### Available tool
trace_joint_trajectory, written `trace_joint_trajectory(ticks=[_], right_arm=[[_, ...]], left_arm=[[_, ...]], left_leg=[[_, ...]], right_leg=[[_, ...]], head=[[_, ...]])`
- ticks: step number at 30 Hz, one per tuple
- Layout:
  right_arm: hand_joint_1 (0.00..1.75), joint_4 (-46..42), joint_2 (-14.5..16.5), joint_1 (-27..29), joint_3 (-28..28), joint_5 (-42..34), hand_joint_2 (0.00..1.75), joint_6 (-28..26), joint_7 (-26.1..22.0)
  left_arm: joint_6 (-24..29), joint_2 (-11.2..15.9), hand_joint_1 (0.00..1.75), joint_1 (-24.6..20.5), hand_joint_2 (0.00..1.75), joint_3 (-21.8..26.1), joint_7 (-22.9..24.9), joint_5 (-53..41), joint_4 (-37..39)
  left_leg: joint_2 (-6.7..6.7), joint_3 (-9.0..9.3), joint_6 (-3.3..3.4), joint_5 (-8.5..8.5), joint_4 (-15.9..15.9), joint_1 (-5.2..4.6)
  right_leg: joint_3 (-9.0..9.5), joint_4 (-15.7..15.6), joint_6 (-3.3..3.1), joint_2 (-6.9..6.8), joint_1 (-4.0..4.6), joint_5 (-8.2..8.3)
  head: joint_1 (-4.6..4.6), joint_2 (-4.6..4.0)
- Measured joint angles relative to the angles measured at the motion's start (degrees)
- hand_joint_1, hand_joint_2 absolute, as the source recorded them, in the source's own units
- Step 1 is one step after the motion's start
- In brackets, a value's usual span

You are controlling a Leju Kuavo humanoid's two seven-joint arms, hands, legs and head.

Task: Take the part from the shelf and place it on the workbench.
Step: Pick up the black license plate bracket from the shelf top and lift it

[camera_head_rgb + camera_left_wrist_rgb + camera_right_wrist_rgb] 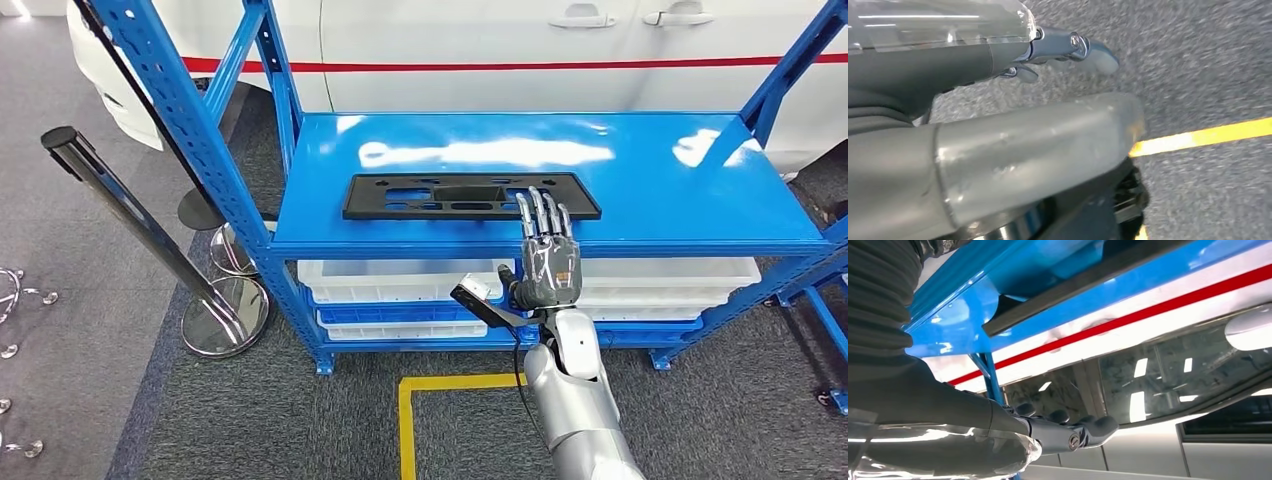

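Observation:
The part is a flat black rectangular frame [470, 195] with cut-outs, lying on the blue shelf top [660, 180] towards its front left. My right hand [547, 255] is raised at the shelf's front edge with its fingers straight and apart. Its fingertips [545, 205] overlap the near right end of the part, and nothing is in the hand. In the right wrist view the hand [1058, 432] is bare, with the part's dark edge [1088, 282] on the blue shelf [963, 325] beyond it. My left hand [998, 65] hangs over grey carpet, holding nothing.
White bins [400, 280] sit on the lower shelf levels. A chrome stanchion post [130, 215] with a round base [225, 315] stands to the left of the shelf. A white car with a red stripe [500, 66] is behind it. Yellow floor tape [430, 385] marks the carpet.

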Motion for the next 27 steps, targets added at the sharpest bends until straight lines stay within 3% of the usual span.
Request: trace_joint_trajectory(ticks=[1,2,3,5,7,12,14,16,17,18,19,21,22,23,27], right_arm=[[0.00,0.03,-0.03,0.14,-0.01,0.06,1.75,0.00,0.00],[0.00,0.05,-0.07,0.28,-0.01,0.12,1.75,0.00,0.00],[0.00,0.07,-0.09,0.37,-0.01,0.18,1.75,0.00,0.00],[0.00,0.08,-0.11,0.40,-0.01,0.22,1.75,0.00,0.00],[0.00,0.13,-0.10,0.39,-0.01,0.29,1.75,0.01,0.00],[0.00,0.33,-0.07,0.57,0.02,0.98,1.75,0.00,0.11],[0.00,0.37,0.02,0.59,0.06,1.16,1.75,0.00,0.17],[0.00,0.48,0.07,0.65,0.08,1.18,1.75,0.01,0.17],[0.00,0.56,0.07,0.71,0.08,1.18,1.75,0.01,0.17],[0.00,0.61,0.07,0.77,0.08,1.18,1.75,0.01,0.17],[0.00,0.64,0.07,0.82,0.09,1.18,1.75,0.01,0.18],[0.00,0.67,0.08,0.85,0.19,1.18,1.75,0.01,0.25],[0.00,0.68,0.08,0.82,0.25,1.18,1.75,0.01,0.31],[0.00,0.69,0.09,0.81,0.31,1.19,1.75,0.02,0.36],[0.00,0.69,0.08,0.81,0.45,1.24,1.75,0.00,0.39]], left_arm=[[0.00,0.01,0.00,-0.02,0.00,0.01,-0.03,0.00,0.00],[0.01,0.02,0.00,-0.02,0.00,0.03,-0.07,0.00,0.00],[0.01,0.03,0.00,0.04,0.00,0.05,-0.09,0.00,0.00],[0.02,0.05,0.00,0.14,0.00,0.11,-0.14,0.00,0.00],[0.02,0.05,0.00,0.09,0.00,0.21,-0.21,0.00,0.00],[0.07,0.10,0.00,-0.03,0.00,0.37,-0.34,0.00,0.00],[0.11,0.14,0.00,-0.03,0.00,0.40,-0.34,0.00,0.00],[0.10,0.13,0.00,0.03,0.00,0.42,-0.34,0.00,0.00],[0.10,0.12,0.00,0.11,0.00,0.43,-0.34,0.00,0.01],[0.10,0.12,0.00,0.17,0.00,0.43,-0.34,0.00,0.01],[0.10,0.11,0.00,0.21,0.00,0.43,-0.34,0.00,0.02],[0.11,0.14,0.00,0.19,0.00,0.45,-0.34,-0.01,0.02],[0.11,0.15,0.00,0.15,0.00,0.48,-0.34,-0.03,0.01],[0.11,0.17,0.00,0.08,0.00,0.51,-0.34,-0.05,0.01],[0.11,0.19,0.00,0.03,0.00,0.73,-0.34,-0.07,0.01]], left_leg=[[-0.01,0.11,0.11,-0.17,0.05,-0.04],[-0.02,0.28,0.16,-0.38,0.12,-0.06],[-0.03,0.53,0.12,-0.64,0.22,-0.06],[-0.06,1.13,-0.15,-1.35,0.57,-0.04],[-0.13,1.29,-0.69,-2.08,1.09,-0.22],[-0.06,1.20,-2.16,-3.43,2.14,-0.16],[-0.04,-1.18,-2.63,-5.93,7.16,0.01],[-0.05,-5.54,-2.96,-8.62,14.75,0.11],[-0.05,-7.24,-3.04,-8.83,17.15,0.16],[-0.05,-7.93,-3.03,-7.85,17.42,0.18],[-0.05,-7.48,-2.93,-5.82,15.45,0.19],[-0.06,-4.38,-2.43,-1.07,7.84,0.10],[-0.08,-2.92,-2.11,0.20,4.59,-0.07],[-0.09,-2.02,-1.81,0.63,2.60,-0.25],[-0.10,-1.10,-0.90,0.29,0.76,-0.33]], right_leg=[[-2.01,3.19,0.10,0.00,-0.04,-0.82],[-3.31,4.80,0.18,-0.01,-0.09,-0.63],[-3.56,4.29,0.21,-0.03,-0.13,0.70],[-1.18,-2.14,0.11,-0.11,-0.19,5.24],[1.46,-8.08,-0.20,-0.13,-0.05,7.52],[2.69,-10.05,-1.66,0.14,0.06,7.01],[3.30,-10.35,-2.26,0.01,-0.05,6.80],[3.59,-10.36,-2.59,-0.10,0.05,6.49],[3.74,-10.35,-2.65,-0.08,0.10,6.32],[3.96,-10.34,-2.64,-0.03,0.13,6.12],[4.29,-10.34,-2.60,0.05,0.14,5.89],[5.13,-10.36,-2.38,0.16,0.17,5.32],[5.38,-10.34,-2.18,0.20,0.22,5.08],[5.45,-10.34,-1.92,0.20,0.25,4.92],[5.42,-10.22,-0.73,0.13,0.12,4.27]], head=[[0.00,0.00],[0.00,0.00],[0.00,0.00],[0.01,0.00],[0.01,0.00],[-0.02,0.00],[-0.02,0.00],[-0.02,0.00],[-0.02,0.00],[-0.02,0.00],[-0.02,0.00],[-0.01,0.00],[-0.02,0.00],[-0.01,0.00],[0.00,0.00]])
